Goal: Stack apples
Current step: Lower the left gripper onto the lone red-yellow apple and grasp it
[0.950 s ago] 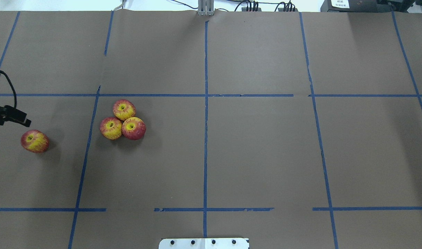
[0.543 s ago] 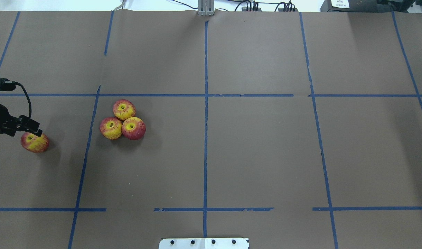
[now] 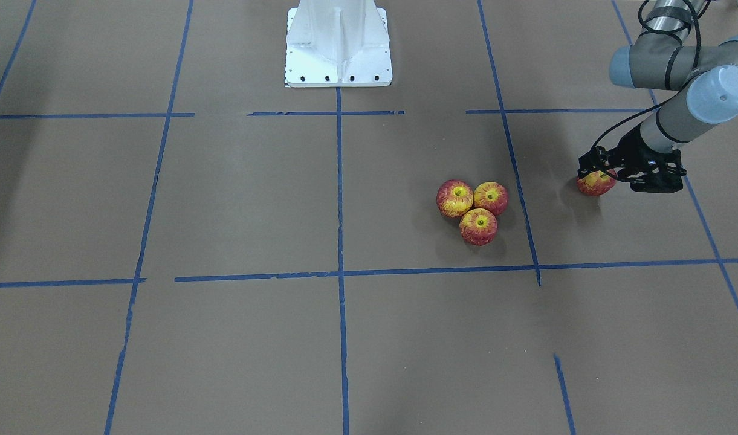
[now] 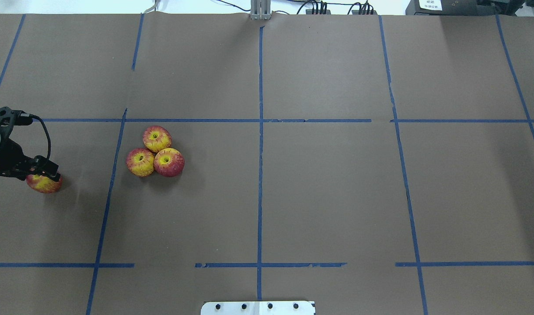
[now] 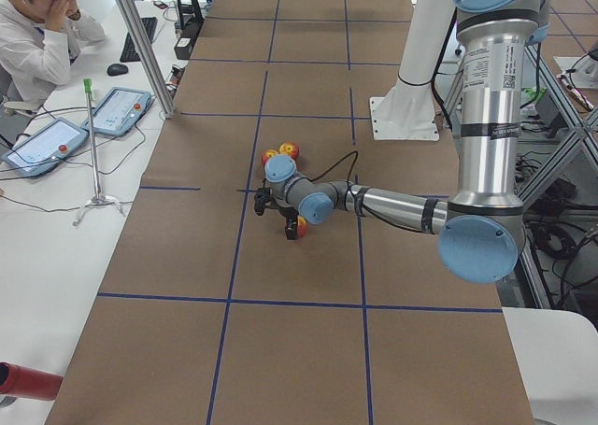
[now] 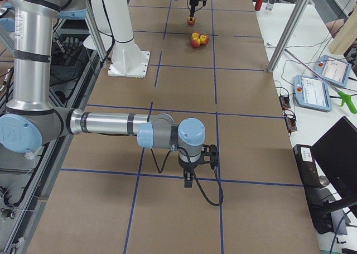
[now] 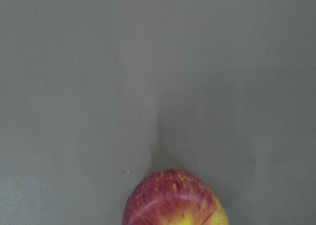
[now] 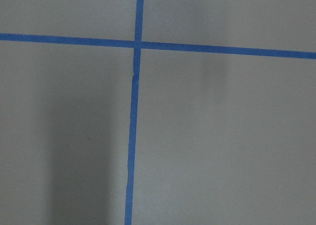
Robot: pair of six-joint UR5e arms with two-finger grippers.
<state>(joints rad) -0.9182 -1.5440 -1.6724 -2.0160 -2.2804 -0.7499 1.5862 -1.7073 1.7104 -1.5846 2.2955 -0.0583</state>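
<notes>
Three apples (image 4: pixel 157 138) (image 4: pixel 140 162) (image 4: pixel 169 162) sit touching in a triangle left of the table's middle; they also show in the front view (image 3: pixel 478 226). A fourth apple (image 4: pixel 43 184) lies alone near the table's left edge, also seen in the front view (image 3: pixel 596 184) and at the bottom of the left wrist view (image 7: pixel 175 200). My left gripper (image 4: pixel 44 171) hangs right over this lone apple, low and close, and looks open; its fingers hide the apple's top. My right gripper (image 6: pixel 189 181) hovers over bare paper far off; I cannot tell its state.
Brown paper with blue tape lines (image 4: pixel 260 131) covers the table. The white robot base (image 3: pixel 338 42) stands at the near edge. A metal pole (image 5: pixel 140 42), tablets (image 5: pixel 117 112) and a seated person (image 5: pixel 37 33) are beyond the far edge.
My left gripper has moved right and toward the near edge, coming down from beside the lone apple to right over it. The apples have not moved.
</notes>
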